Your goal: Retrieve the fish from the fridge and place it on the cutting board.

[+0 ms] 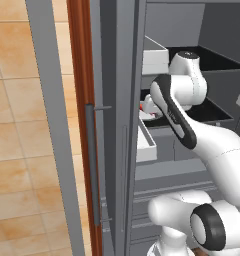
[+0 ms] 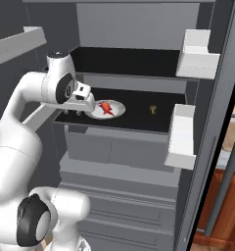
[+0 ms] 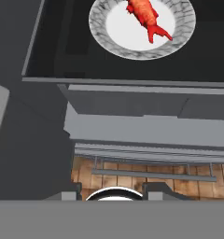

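The fridge point(image 2: 139, 44) stands open, its grey door and long bar handle point(image 1: 90, 165) at the left of the left base view. A small red fish point(image 2: 105, 108) lies on a white round plate point(image 2: 118, 105) on the dark middle shelf point(image 2: 139, 115). My gripper point(image 2: 80, 112) hovers at the shelf's front left edge, just left of the plate, apart from it. In the hand view the fish point(image 3: 143, 14) and plate point(image 3: 179, 32) sit at the top, and my gripper point(image 3: 113, 190) is open with nothing between its tips. The cutting board is out of view.
A small golden item point(image 2: 152, 109) stands on the same shelf, right of the plate. White door bins point(image 2: 182, 135) hang on the right door, another point(image 1: 146, 145) on the left. Grey drawer fronts point(image 3: 146, 130) lie below the shelf, above the wood-plank floor point(image 3: 146, 179).
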Available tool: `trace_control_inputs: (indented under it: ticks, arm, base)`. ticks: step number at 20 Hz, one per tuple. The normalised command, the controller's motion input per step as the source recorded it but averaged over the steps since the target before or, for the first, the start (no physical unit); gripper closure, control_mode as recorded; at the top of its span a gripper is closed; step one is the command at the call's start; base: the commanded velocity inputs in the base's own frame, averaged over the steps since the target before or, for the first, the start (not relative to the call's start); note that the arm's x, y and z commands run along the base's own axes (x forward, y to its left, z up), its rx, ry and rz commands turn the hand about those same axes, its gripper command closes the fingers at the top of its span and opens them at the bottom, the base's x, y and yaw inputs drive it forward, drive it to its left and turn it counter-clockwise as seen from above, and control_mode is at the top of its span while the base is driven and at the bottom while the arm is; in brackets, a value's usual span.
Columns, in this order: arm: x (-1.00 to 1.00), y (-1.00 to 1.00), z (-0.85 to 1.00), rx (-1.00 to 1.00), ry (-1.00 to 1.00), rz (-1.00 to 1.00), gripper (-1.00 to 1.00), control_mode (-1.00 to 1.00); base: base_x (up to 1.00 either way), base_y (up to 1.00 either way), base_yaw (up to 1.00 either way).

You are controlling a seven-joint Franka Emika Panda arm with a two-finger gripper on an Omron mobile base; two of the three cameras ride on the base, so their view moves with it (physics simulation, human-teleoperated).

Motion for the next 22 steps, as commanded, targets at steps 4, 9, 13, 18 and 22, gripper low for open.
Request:
trace_control_inputs:
  ticks: [4,9,13,18,22]
  arm:
    - [0.09,-0.38,-0.27,-0.06,0.0,0.0,-1.0,-1.0]
    - [0.06,-0.36,-0.26,-0.13,-0.06,0.0,-1.0,-1.0]
    - [0.09,-0.09,0.0,-0.01,-0.06,0.06,-1.0,-1.0]
    - [0.28,-0.02,-0.02,0.0,-0.06,0.08,-1.0,-1.0]
    - [0.4,-0.08,-0.16,0.0,-0.12,0.01,-1.0,-1.0]
  base:
    - [0.0,0.0,0.0]
    - [0.0,0.0,0.0]
    - [0.0,0.0,0.0]
    - [0.0,0.0,0.0]
    - [0.0,0.0,0.0]
